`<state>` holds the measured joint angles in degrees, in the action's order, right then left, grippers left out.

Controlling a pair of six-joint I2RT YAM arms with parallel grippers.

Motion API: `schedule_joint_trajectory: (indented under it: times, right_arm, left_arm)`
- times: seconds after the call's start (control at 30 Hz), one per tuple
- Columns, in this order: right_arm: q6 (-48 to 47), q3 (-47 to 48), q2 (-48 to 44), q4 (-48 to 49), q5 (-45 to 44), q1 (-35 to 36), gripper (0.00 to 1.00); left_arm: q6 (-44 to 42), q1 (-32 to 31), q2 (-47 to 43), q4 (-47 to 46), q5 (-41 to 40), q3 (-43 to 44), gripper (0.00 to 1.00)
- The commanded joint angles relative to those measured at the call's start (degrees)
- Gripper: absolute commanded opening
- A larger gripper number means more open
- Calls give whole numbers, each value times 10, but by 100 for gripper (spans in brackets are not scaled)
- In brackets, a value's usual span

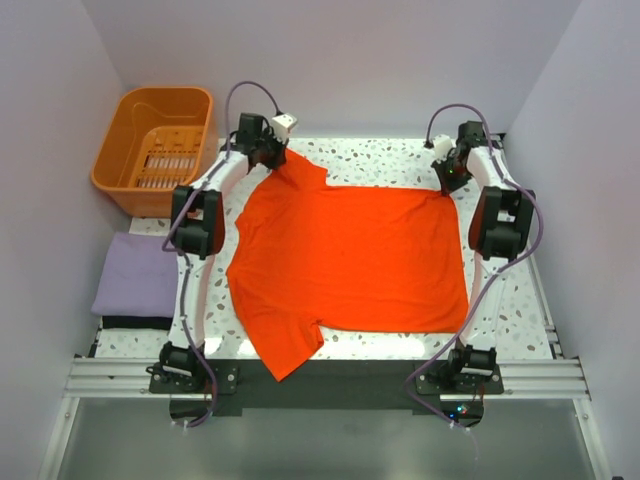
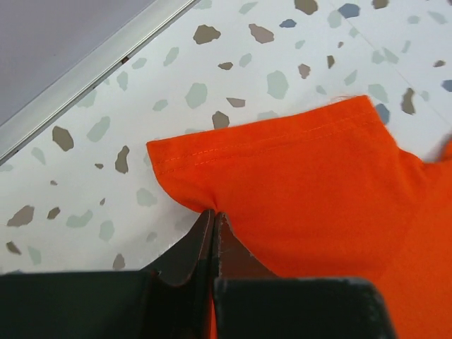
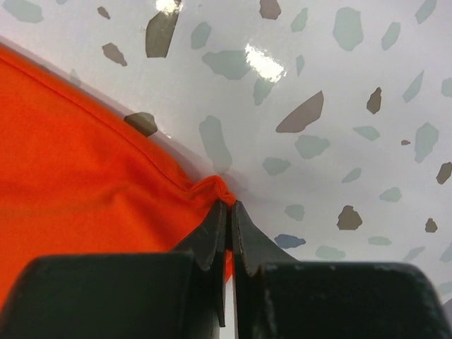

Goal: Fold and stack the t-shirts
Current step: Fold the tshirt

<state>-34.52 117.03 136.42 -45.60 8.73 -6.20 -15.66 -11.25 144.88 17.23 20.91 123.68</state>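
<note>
Both sets of jaws are clamped down on cloth here. The left gripper [image 2: 214,224] has its fingers pressed together on the edge of a sleeve, and the right gripper [image 3: 227,210] is pinching a little bunched-up corner of the hem, no gap showing on either one.

What they've got is the orange-red t-shirt [image 1: 350,260], spread pretty flat in the middle of the table [image 1: 385,155] and lying sideways: sleeves toward the left arm, hem toward the right arm. Both pinches are along the far edge. The other sleeve hangs close to the near edge, a bit over the dark strip there.

My read: this is straightening before the first fold on this shirt. The next move looks like pulling that far edge a little tauter and flatter, and that needs both arms working together so the cloth stays taut and doesn't sag in the middle or slip out of such a thin pinch.

The lavender t-shirt [image 1: 135,275] already sits folded as a neat rectangle off to the left, so that one looks done and is probably the stacking spot.

Surface is glossy white terrazzo with grey and brown flecks, with some glare on it. An orange basket [image 1: 160,140] stands far left, and plain pale walls [image 1: 330,60] box it in on three sides
</note>
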Motion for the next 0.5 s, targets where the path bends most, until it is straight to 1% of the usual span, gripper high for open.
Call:
schedule_joint_trajectory:
  times: [0.0,0.17,0.23,0.27,0.43,0.47]
  right_arm:
    - [-15,7,-69,-24,35,-8,0]
    - [-38,-15,-98,-37,53,-11,0]
    - [-48,-22,-113,-42,62,-13,0]
    - [-51,-24,-116,-50,66,-12,0]
    - [-79,-44,-142,-67,75,-18,0]
    - [-85,-49,-150,-72,76,-18,0]
  left_arm:
    - [-22,13,-141,-72,51,-61,0]
    - [-48,14,-211,-70,78,-162,0]
    - [-60,14,-239,-70,84,-189,0]
    - [-64,14,-248,-70,84,-214,0]
    - [-83,15,-314,-72,80,-281,0]
    - [-87,15,-323,-70,68,-301,0]
